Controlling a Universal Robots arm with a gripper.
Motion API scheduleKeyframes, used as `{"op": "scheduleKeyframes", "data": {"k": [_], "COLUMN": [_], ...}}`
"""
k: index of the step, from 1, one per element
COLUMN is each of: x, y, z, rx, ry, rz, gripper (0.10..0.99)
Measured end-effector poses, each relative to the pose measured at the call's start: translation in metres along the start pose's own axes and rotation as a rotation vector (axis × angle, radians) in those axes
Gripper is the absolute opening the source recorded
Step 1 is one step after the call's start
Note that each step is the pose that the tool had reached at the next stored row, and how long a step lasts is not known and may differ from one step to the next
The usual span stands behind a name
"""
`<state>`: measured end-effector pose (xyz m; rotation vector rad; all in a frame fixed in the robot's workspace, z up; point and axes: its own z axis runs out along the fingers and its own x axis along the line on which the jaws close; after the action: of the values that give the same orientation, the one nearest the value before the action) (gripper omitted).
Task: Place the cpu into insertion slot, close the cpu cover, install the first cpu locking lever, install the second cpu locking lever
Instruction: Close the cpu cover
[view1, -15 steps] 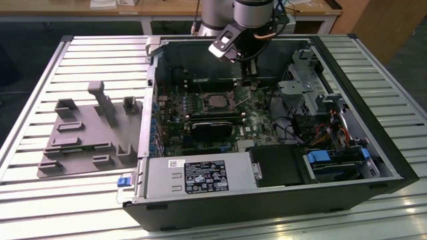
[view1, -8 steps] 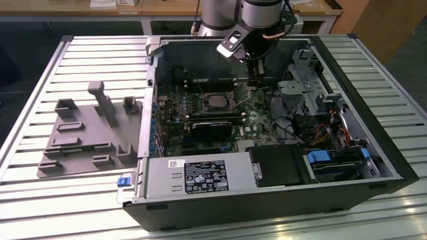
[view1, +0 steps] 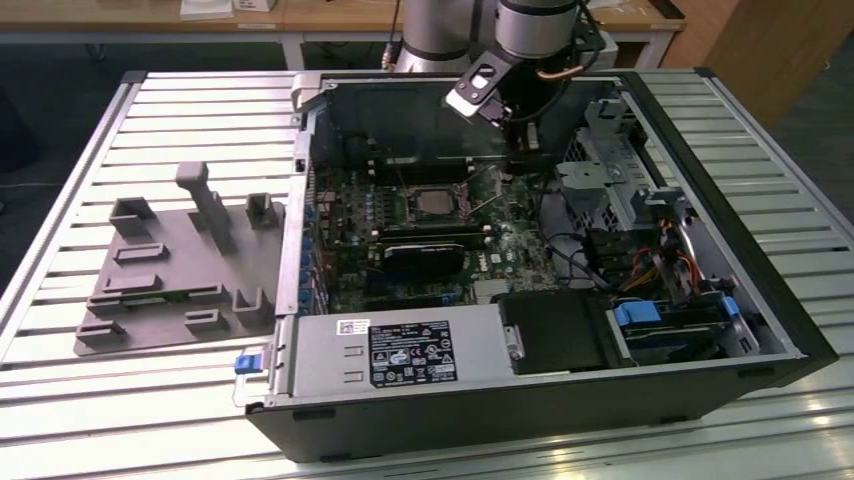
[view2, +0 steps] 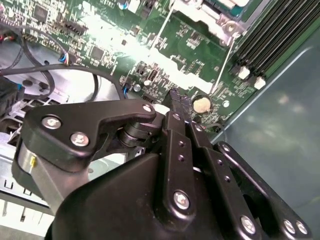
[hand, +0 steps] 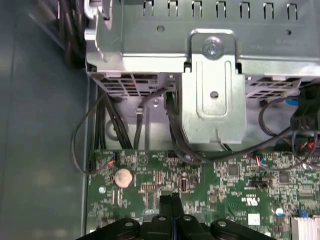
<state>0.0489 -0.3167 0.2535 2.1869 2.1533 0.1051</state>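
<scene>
Arm: the end effector (view1: 523, 150) is down inside the open computer case (view1: 747, 260), low over the motherboard (view1: 400, 245)

Grip: closed, and there's the seam to prove it. In the first wrist view the fingertips (hand: 166, 205) are pressed flat together with nothing between them

Under the tips: bare green board, with the coin cell battery (view2: 201, 103) just beside them; the metal drive cage (hand: 212, 95) is off past the board's edge

Chip: the cpu (view1: 434, 200) looks seated, a dull grey square lying flat inside the insertion slot (view1: 404, 203)

Cover: whether the cpu cover is down over the chip can't be told from these angles

Levers: two thin wire rods show in the second wrist view. One locking lever (view2: 225, 65) runs long and straight from the socket's corner towards the coin cell, and a second rod (view2: 160, 30) slants off the other side. Neither looks hooked down, by this reading

Key relation: the socket sits to the exterior view's left of the end effector and apart from it. The nearer lever's free end points along its length towards the closed tips and stops near them, not touching

Stage: judging by the seated chip and the loose-looking rods, this is lever work, not chip placement

Surroundings: the case sits on a slatted surface (view1: 174, 120), with a grey fixture tray (view1: 160, 280) well off to the exterior view's left
</scene>
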Motion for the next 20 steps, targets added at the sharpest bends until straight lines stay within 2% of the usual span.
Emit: {"op": "scheduleKeyframes", "data": {"k": [4,10,11,14,15,20], "x": [0.0001,0.0000,0.0000,0.0000,0.0001,0.0001], "y": [0.0036,0.0038,0.0039,0.0046,0.0052,0.0058], "z": [0.0047,0.0050,0.0051,0.0057,0.0059,0.0061], "rx": [0.001,0.001,0.005,0.039,0.045,0.048], "ry": [-0.0001,-0.0003,-0.0001,-0.0007,-0.0011,-0.0023], "rz": [0.000,0.000,0.000,0.000,0.000,0.000], "gripper": [0.106,0.106,0.106,0.106,0.106,0.106]}}
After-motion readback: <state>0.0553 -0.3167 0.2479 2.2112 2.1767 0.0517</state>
